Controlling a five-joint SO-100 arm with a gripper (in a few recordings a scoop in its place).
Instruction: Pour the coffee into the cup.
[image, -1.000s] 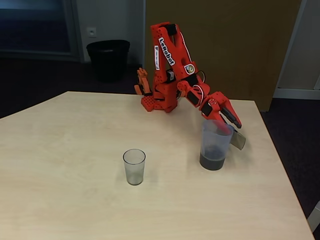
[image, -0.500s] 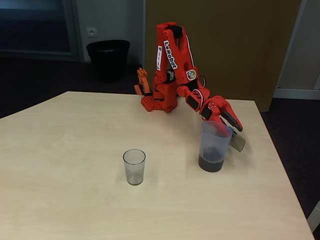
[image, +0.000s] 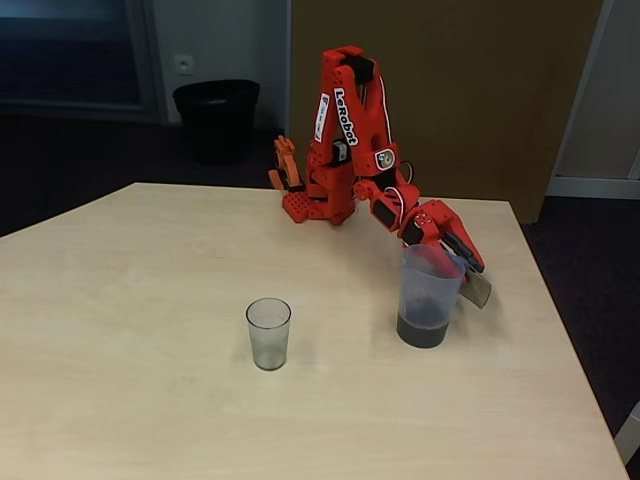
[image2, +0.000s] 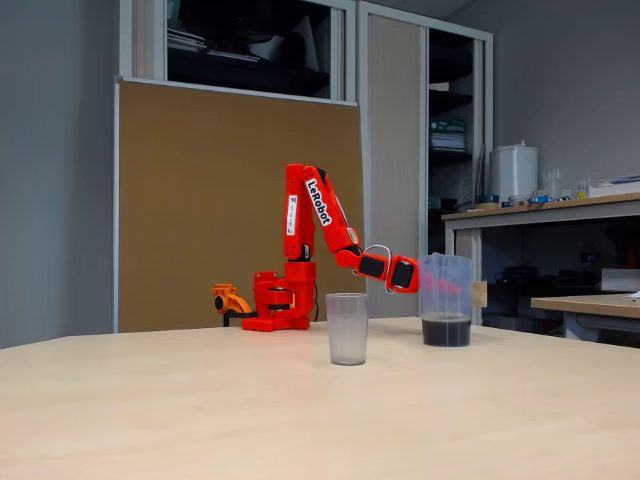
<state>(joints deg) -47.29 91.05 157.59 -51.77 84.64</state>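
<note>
Table (image: 150, 380) layout, both fixed views: cup (image: 268, 333) stands left of jug (image: 428, 295); coffee (image: 423, 330) lies in jug; arm base (image: 318, 205) behind.

My arm (image: 350, 130) stands more upright now, my gripper (image: 462, 262) sits lower at the jug (image: 428, 297), and the jug moved slightly left.

jaws' grip hidden behind jug (image2: 445, 298), table (image: 130, 400) cut off at edges

There is one red arm (image: 345, 140), one small cup (image: 268, 333), one jug (image: 428, 297) with coffee (image: 423, 329), one table (image: 150, 300) and one black bin (image: 216, 118).
</note>
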